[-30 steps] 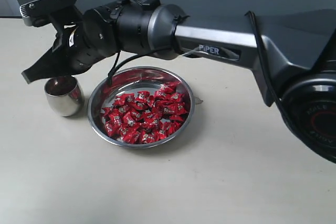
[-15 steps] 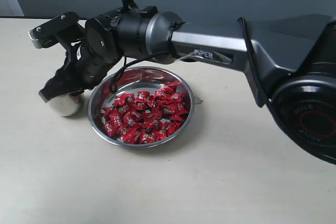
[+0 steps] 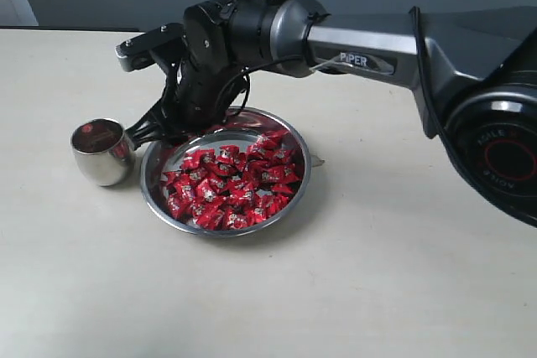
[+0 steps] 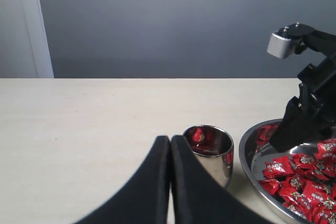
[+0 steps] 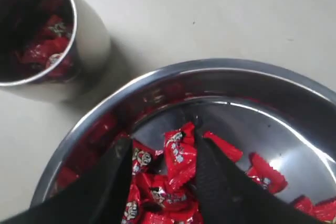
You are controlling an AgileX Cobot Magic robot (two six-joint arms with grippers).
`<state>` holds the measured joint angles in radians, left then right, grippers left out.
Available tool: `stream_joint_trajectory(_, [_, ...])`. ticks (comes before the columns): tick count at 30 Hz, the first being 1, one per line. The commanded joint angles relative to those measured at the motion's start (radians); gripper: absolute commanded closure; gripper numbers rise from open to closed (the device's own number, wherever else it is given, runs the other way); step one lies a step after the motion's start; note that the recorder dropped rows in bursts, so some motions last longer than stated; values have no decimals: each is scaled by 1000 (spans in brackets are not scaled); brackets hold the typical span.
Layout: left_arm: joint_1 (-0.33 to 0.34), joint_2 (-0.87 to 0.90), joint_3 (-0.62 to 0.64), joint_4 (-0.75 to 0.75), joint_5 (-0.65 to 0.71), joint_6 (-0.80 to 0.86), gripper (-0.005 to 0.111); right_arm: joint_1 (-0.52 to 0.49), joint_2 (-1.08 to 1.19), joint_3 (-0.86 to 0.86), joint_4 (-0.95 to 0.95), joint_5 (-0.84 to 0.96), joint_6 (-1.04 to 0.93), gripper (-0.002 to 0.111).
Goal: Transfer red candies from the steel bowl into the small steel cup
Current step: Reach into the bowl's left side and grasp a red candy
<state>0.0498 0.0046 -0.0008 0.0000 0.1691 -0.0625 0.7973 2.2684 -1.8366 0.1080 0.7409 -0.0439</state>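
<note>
Red candies crowd the steel bowl (few in the small steel cup), my right gripper spread, left gripper pressed together.

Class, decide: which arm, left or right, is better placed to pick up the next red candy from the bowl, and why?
Right. The right end effector is open over the candies in the bowl; the left end effector is shut, outside the bowl, short of the cup.
</note>
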Motion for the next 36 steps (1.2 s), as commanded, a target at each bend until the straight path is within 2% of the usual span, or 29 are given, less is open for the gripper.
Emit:
stream_joint_trajectory(1, [-5, -5, 1, 0, -6, -4, 106, -7, 31, -4, -1, 21, -15, 59])
stream_joint_trajectory(11, [-5, -5, 1, 0, -6, -4, 106, -7, 86, -4, -1, 5, -13, 60])
stream_joint_trajectory(14, [-5, -5, 1, 0, -6, -4, 106, -7, 81, -4, -1, -3, -13, 74])
stream_joint_trajectory(19, [-5, -5, 1, 0, -6, -4, 106, -7, 52, -4, -1, -41, -9, 109])
stream_joint_trajectory(26, [-5, -5, 1, 0, -6, -4, 106, -7, 30, -4, -1, -56, -38, 108])
stream_joint_trajectory(27, [-5, -5, 1, 0, -6, -4, 106, -7, 32, -4, -1, -56, -60, 105])
stream_joint_trajectory(28, [-5, -5, 1, 0, -6, -4, 106, -7, 34, -4, 37, -58, -98, 95])
stream_joint_trajectory(32, [-5, -5, 1, 0, -6, -4, 106, -7, 54, -4, 108, -80, -164, 67])
stream_joint_trajectory(36, [-5, -5, 1, 0, -6, -4, 106, -7, 88, -4, 110, -85, -164, 66])
